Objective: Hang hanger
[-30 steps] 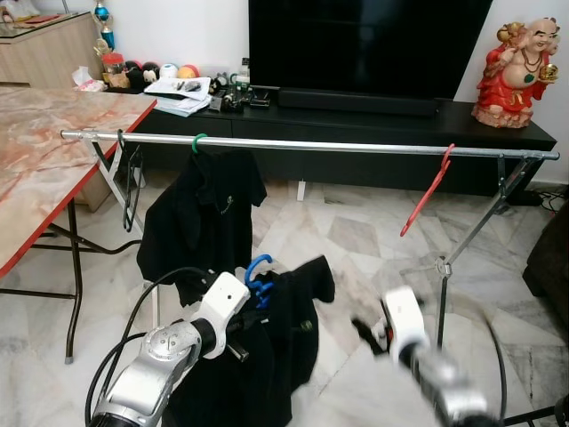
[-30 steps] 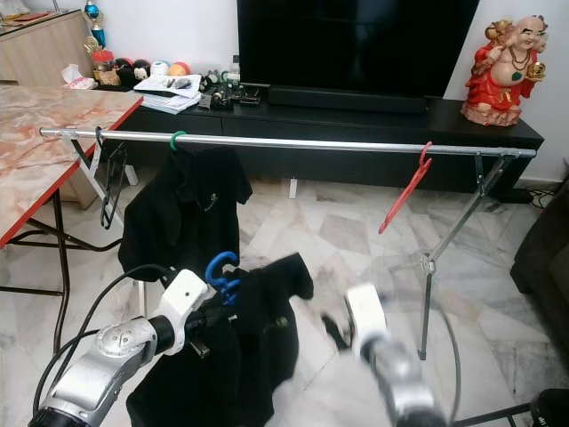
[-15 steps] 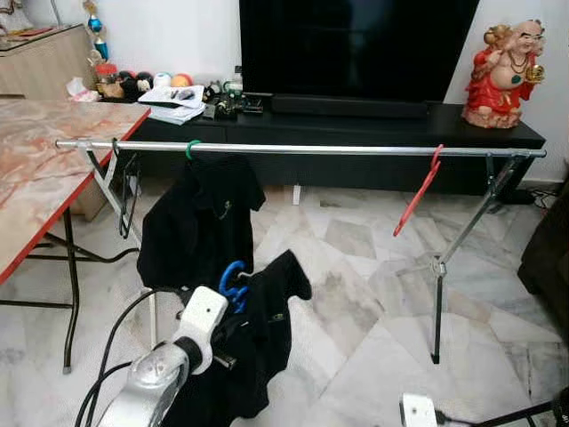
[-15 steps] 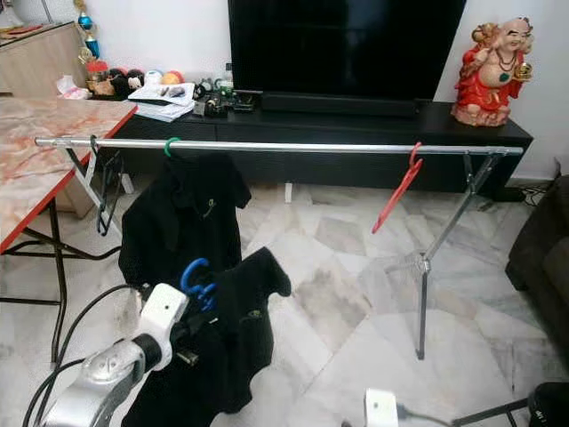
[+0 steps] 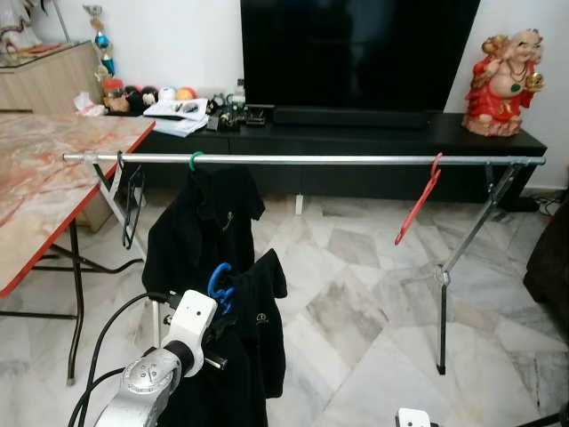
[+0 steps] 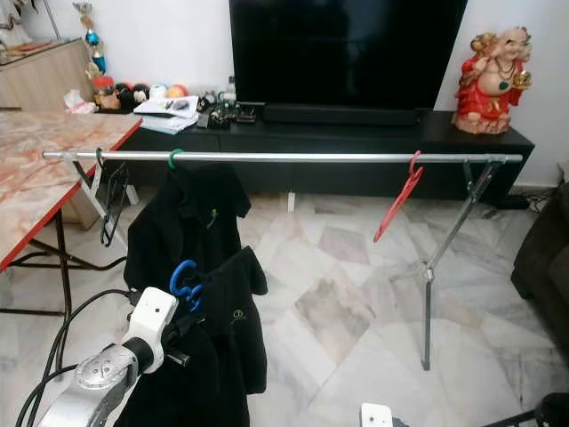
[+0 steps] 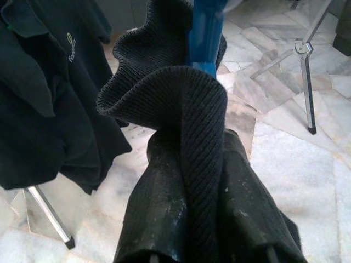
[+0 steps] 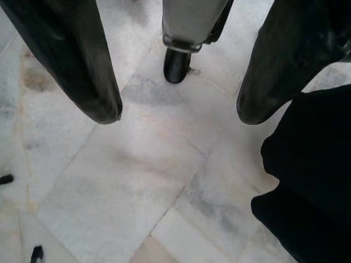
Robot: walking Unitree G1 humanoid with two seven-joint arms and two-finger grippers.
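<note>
The left gripper (image 7: 189,164) is low at the near left, and its two black fingers are pressed together on the ribbed collar of a black shirt (image 5: 253,320). This shirt sits on a blue hanger (image 5: 219,283) of smooth plastic, and the curved hook of the hanger stands up just above the gripper. The cloth hangs down in soft folds below the fingers.

The blue hanger is below the rail (image 5: 338,160), a thin shiny metal tube which goes from left to right across the room on slanted metal legs. On the rail, at the left part, another black polo shirt (image 5: 200,227) hangs from a green hanger (image 5: 195,160). A bare black hanger (image 5: 132,200) is near the left end, and a bare red hanger (image 5: 418,203) is near the right end.

The right gripper (image 8: 178,107) is low above the white marble floor (image 5: 356,294), with its two fingers wide apart and nothing between them.
</note>
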